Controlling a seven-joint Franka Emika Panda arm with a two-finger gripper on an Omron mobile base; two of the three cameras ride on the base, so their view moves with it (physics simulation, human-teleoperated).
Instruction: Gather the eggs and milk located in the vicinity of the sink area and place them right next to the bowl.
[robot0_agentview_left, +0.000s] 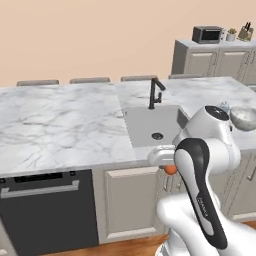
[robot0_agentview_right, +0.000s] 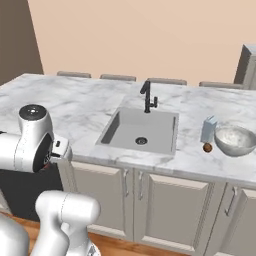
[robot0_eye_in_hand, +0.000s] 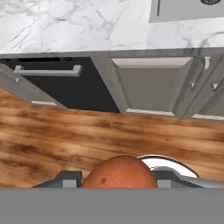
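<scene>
You are looking at two eggs: one orange-brown egg (robot0_eye_in_hand: 119, 173) and one brown egg (robot0_agentview_right: 207, 147). There is one milk carton (robot0_agentview_right: 208, 129), one bowl (robot0_agentview_right: 235, 140), one sink (robot0_agentview_right: 141, 131), one faucet (robot0_agentview_right: 147, 97) and one microwave (robot0_agentview_left: 207, 34).

My cameras see even, soft rendered light with no clear source. The marble counter (robot0_agentview_left: 60, 125) reads bright and matte; the sink (robot0_agentview_right: 142, 129) basin is shaded a darker grey on a side wall. The bowl (robot0_agentview_right: 235, 140) carries a faint sheen. The egg (robot0_eye_in_hand: 119, 173) close to my hand lens looks soft-edged (everything is slightly low-resolution).
</scene>
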